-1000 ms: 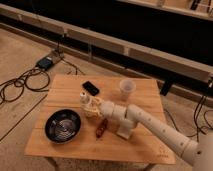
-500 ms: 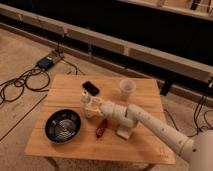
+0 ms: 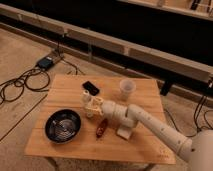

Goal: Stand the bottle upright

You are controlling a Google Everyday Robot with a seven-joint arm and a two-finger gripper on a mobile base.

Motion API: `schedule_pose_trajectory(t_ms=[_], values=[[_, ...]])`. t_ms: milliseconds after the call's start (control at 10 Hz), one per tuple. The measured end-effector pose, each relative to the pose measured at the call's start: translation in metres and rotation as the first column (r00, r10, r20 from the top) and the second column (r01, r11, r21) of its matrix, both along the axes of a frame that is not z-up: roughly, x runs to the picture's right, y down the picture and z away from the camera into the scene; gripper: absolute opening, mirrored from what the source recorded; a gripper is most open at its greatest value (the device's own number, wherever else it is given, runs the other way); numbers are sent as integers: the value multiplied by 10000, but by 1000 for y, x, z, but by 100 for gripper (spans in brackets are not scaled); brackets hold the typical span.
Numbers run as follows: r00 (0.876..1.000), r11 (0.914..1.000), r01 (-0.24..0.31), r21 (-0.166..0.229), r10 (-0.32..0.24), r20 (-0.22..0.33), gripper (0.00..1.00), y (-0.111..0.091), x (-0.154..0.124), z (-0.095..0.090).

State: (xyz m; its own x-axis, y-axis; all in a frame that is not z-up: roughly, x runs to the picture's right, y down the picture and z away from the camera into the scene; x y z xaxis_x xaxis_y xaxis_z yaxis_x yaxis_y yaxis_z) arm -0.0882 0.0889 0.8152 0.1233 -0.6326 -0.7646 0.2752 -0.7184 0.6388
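1 arm reached in from the right over the wooden counter (image 3: 150, 95). Pincer (image 3: 90, 105) sat at center-left, on the bottle (image 3: 88, 103); couldn't tell grip state. Bottle looked roughly upright, between the black phone-like object (image 3: 90, 87) and the dark bowl (image 3: 63, 125). Reddish-brown oblong object (image 3: 101, 127) lay just right of bowl. Translucent cup (image 3: 126, 89) stood upright, well apart.

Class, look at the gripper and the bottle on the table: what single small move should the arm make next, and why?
Probably open and lift straight up, slowly. The gripper sits at the bottle, which already looks roughly upright on the table, between the bowl and the cup. A sideways pull could tip it again. How firmly it stands cannot be told.
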Motion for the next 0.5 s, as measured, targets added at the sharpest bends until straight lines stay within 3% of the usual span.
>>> schedule_pose_trajectory(t_ms=[200,500], values=[[10000,10000,35,81,-35,-30,76,0,1,1],[9999,9998,82,179,-81,-59,80,-1,3,1]])
